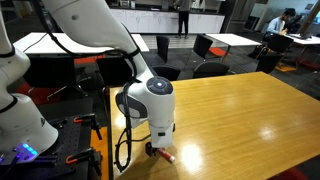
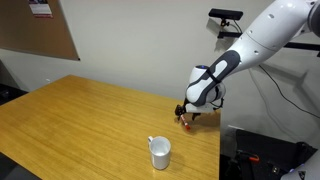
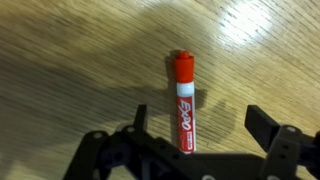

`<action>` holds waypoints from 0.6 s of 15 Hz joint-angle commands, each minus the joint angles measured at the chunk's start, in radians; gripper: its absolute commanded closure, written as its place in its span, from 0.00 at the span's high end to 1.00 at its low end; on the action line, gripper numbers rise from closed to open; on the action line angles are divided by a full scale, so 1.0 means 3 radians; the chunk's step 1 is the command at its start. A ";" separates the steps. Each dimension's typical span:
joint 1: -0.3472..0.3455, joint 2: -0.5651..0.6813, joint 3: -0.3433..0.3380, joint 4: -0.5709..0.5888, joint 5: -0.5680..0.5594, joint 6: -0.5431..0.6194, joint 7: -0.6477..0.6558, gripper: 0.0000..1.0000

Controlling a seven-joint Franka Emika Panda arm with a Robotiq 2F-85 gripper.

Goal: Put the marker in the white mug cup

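Note:
The red marker (image 3: 184, 100) lies flat on the wooden table, red cap pointing away, in the wrist view. My gripper (image 3: 200, 128) is open just above it, with the marker between the fingers, nearer one finger. In an exterior view the marker (image 1: 167, 156) shows as a red bit under the gripper (image 1: 158, 150). In an exterior view the gripper (image 2: 187, 113) is low over the table's far corner and the marker (image 2: 188, 120) is a red speck below it. The white mug (image 2: 160, 152) stands upright near the front edge, apart from the gripper.
The wooden table (image 2: 90, 115) is bare apart from mug and marker. Its edge (image 1: 113, 140) runs close beside the gripper. Other tables, chairs and people (image 1: 183, 16) are far in the background. A camera on a stand (image 2: 225, 16) is behind the arm.

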 commanded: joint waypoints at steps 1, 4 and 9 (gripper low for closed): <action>-0.0025 0.0095 -0.0003 0.0108 0.0115 -0.0019 -0.0149 1.00; -0.0028 0.0151 -0.0003 0.0151 0.0107 -0.0026 -0.0139 1.00; -0.0025 0.0213 -0.0009 0.0213 0.0090 -0.0039 -0.0126 0.82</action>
